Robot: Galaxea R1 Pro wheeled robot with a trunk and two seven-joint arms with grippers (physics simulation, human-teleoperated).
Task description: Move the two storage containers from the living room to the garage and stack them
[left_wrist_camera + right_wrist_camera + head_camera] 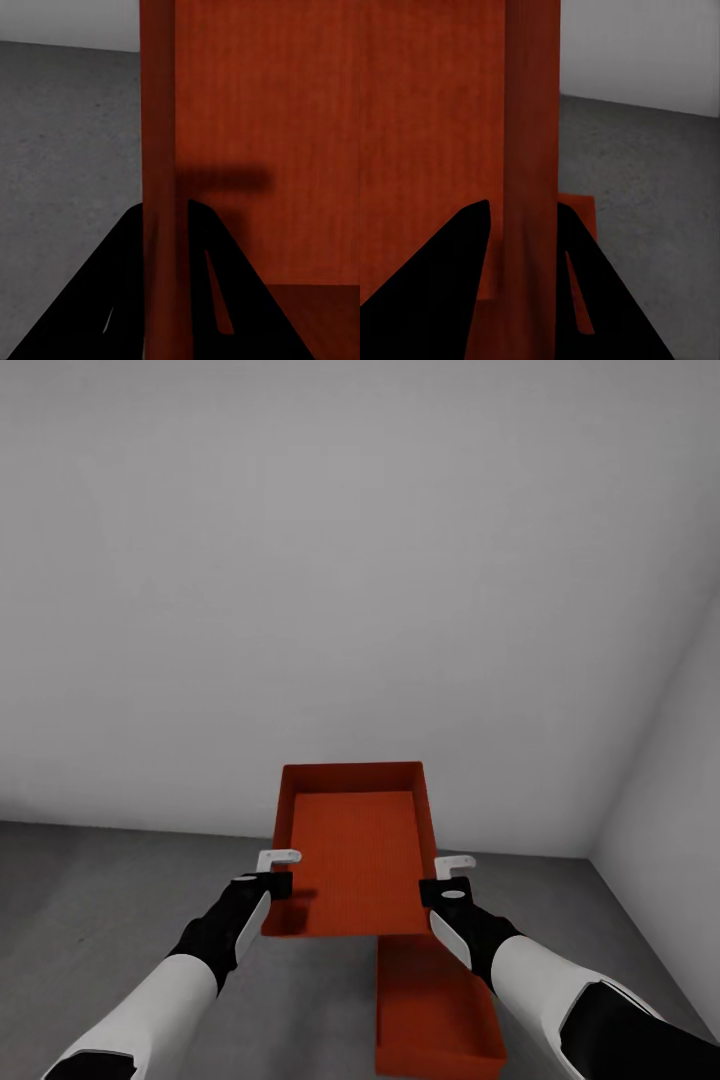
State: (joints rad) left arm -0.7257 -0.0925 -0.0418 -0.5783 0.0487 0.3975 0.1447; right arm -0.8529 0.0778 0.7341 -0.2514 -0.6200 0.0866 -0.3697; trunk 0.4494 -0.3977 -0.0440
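Head view: an orange-red storage container is held in the air between the two arms, open top up, in front of a pale grey wall. The left claw pinches the container's left side wall near its near corner; the right claw pinches the right side wall at the matching place. A second orange-red container lies on the dark grey concrete floor, below the held one and offset toward the robot's right; its far end is hidden under the held container. Whether the two containers touch cannot be told from this angle, though the lifted one appears to hang clear above the other. A second pale wall meets the first at a corner on the right.

Left wrist view: the two dark fingers of the left claw straddle the upright container wall, one on each side, pressed against it. The container's inner bottom lies to one side of that wall and the mottled floor to the other.

Right wrist view: the right claw's fingers likewise clamp a container wall. Beyond it a corner of the lower container shows against the floor.
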